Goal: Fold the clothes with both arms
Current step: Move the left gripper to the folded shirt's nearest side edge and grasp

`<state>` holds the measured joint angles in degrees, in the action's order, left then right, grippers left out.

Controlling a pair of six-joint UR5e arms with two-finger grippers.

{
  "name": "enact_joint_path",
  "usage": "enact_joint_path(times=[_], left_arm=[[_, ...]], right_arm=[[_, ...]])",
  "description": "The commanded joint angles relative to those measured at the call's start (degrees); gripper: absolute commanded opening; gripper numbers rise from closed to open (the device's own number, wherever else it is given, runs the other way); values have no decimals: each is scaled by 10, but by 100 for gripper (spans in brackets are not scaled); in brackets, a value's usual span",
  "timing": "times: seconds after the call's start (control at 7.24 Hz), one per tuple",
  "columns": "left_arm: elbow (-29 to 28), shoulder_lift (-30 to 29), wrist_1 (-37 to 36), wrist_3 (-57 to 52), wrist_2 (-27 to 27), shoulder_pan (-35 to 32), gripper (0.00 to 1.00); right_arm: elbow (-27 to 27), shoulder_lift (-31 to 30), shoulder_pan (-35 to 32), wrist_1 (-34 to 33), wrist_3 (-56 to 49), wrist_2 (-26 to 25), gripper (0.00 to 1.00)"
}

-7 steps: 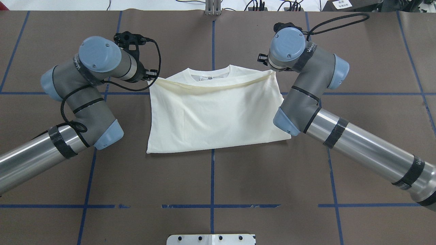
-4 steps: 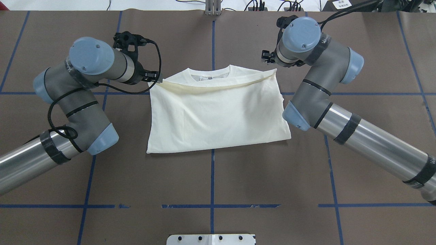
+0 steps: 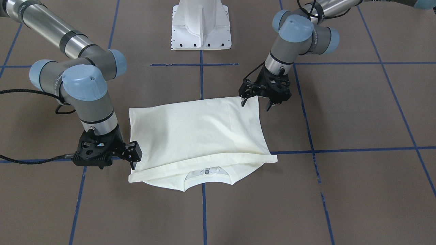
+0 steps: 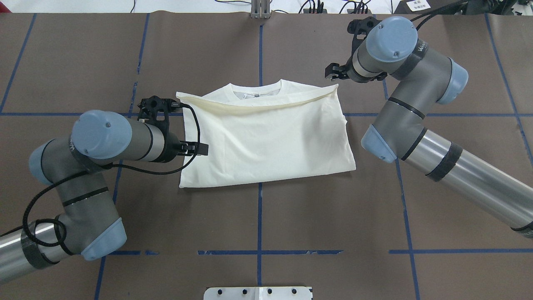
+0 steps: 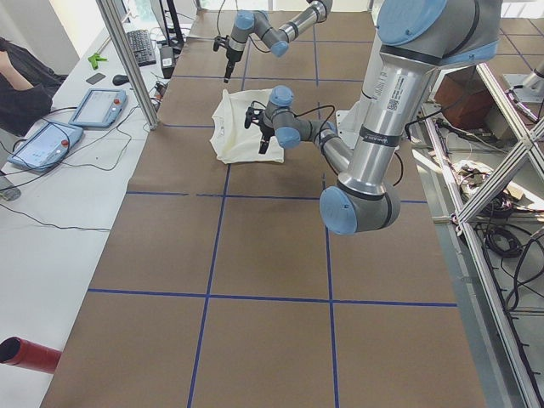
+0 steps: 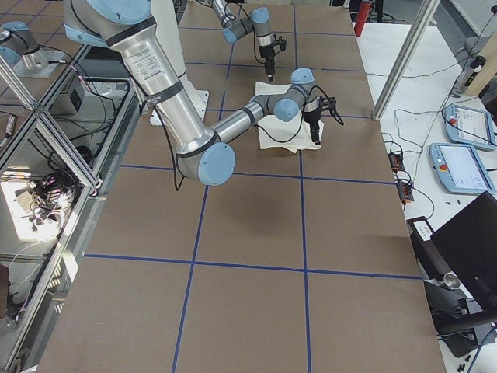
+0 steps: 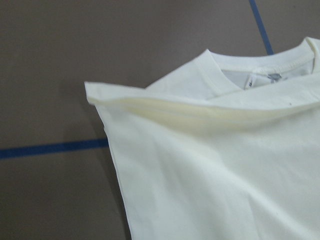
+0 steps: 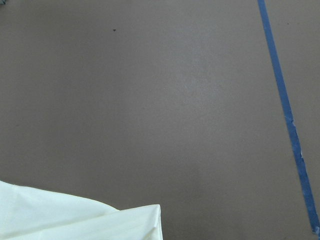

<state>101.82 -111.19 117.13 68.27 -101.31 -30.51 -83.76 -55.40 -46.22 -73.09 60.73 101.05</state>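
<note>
Brown table [image 4: 333, 208] bears folded cream T-shirt [image 4: 266, 137].

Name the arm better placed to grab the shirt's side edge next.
Probably left: the left gripper hangs open at the shirt's side edge; the right gripper sits off its far corner, over the table.

Plain cream T-shirt [image 4: 266, 137]; brown table [image 4: 333, 208] gridded with blue tape lines [image 4: 259, 216]; white base [image 3: 201, 30].
</note>
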Motion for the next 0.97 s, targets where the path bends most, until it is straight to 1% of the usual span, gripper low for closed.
enact_joint_path(times=[0.0,0.41,0.69,0.83], left_arm=[[14,32,-1,30,28,32,75],[9,34,-1,32,31,41,74],[6,35,-1,33,32,60,63],[5,35,-1,33,32,62,60]], right_arm=[[-1,-1,1,0,2,-1,100],[-1,0,3,1,4,-3,100],[-1,-1,3,1,5,-3,100],[0,-1,3,1,4,-4,100]])
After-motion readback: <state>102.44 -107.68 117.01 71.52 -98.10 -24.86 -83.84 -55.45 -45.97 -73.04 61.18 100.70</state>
